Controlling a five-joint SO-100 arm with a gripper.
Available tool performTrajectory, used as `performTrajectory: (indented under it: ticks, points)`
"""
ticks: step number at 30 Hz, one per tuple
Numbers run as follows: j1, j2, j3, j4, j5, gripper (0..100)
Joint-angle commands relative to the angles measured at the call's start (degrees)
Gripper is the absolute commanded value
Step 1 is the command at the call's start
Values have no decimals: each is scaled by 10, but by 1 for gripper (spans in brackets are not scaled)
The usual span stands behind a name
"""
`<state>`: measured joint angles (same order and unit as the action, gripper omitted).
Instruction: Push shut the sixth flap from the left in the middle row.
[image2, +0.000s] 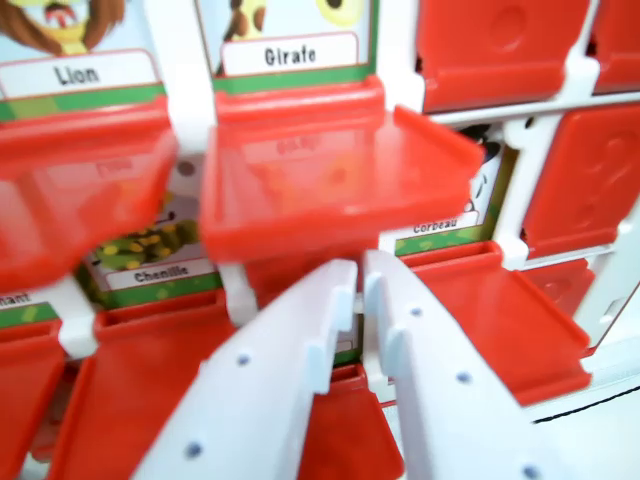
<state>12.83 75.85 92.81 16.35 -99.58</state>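
Observation:
A board of red flaps on a white frame (188, 60) fills the wrist view. My gripper (360, 285) reaches up from the bottom centre; its white fingers (290, 370) are nearly touching, shut, with nothing between them. Just above the fingertips a red flap (330, 185) juts out flat toward the camera, under the "Girafe" card (283, 55). A second raised flap (80, 195) sticks out below the "Lion" card (78, 72). Behind the tips, the card under the Girafe flap is hidden. I cannot tell the flaps' number in the row from here.
The "Chenille" card (148, 265) and "Corbeau" card (440, 228) show uncovered in the row below. Shut flaps (500, 45) lie flat at the top right and right edge (590, 165). More raised red flaps (500, 320) crowd both sides of the fingers.

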Motion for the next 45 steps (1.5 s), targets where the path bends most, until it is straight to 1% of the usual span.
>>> performTrajectory:
  ticks: [1, 8, 15, 17, 23, 28, 32, 36, 42, 45]
  points:
    - [0, 7, -80, -16, -1, 0]
    - [0, -5, -86, -16, 1, 0]
    - [2, 38, -69, 20, 7, 0]
    - [-2, 62, -56, 36, 5, 0]
    - [-11, 178, 25, 96, 10, 0]
    - [-17, 272, 58, 171, 19, 0]
    - [-35, 338, 78, 243, 27, 0]
    - [-63, 395, 91, 279, 30, 0]
    - [-108, 456, 82, 336, 41, 0]
    - [-120, 479, 81, 352, 38, 0]
